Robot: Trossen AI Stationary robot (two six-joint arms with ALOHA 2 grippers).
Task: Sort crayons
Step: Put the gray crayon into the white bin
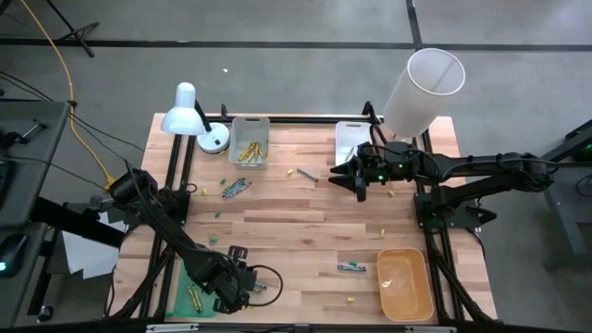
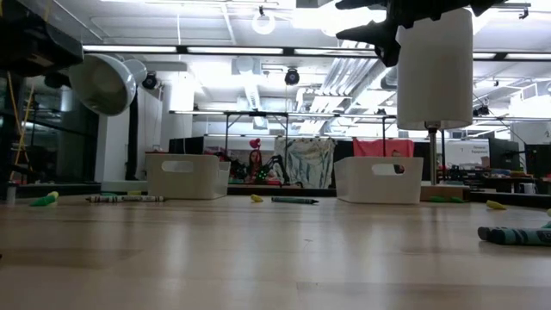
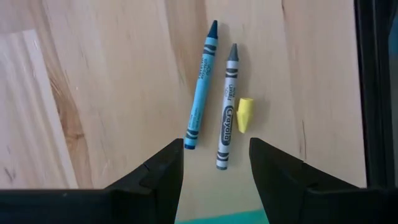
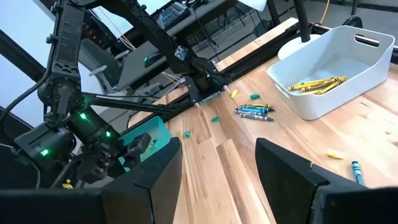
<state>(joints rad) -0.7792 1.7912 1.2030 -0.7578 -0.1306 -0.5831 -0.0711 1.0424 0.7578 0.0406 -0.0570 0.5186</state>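
Observation:
In the left wrist view a blue crayon (image 3: 200,87) and a grey crayon (image 3: 227,109) lie side by side on the wood, with a short yellow piece (image 3: 244,114) beside the grey one. My left gripper (image 3: 214,155) hangs open above their near ends, close to the table's near left corner (image 1: 242,280), touching nothing. My right gripper (image 1: 350,174) stands open and raised over the far middle of the table, nothing between its fingers (image 4: 217,162). More crayons lie loose: a bunch (image 1: 234,188) at the left, a pair (image 1: 351,267) near the orange tray, and one (image 1: 305,173) at the far middle.
A white tray (image 1: 250,155) holding yellow crayons and a second white tray (image 1: 344,139) stand at the far edge. An orange tray (image 1: 404,282) sits near right, a green tray (image 1: 190,301) near left. A white desk lamp (image 1: 190,116) and a tall white cylinder (image 1: 421,88) stand at the back.

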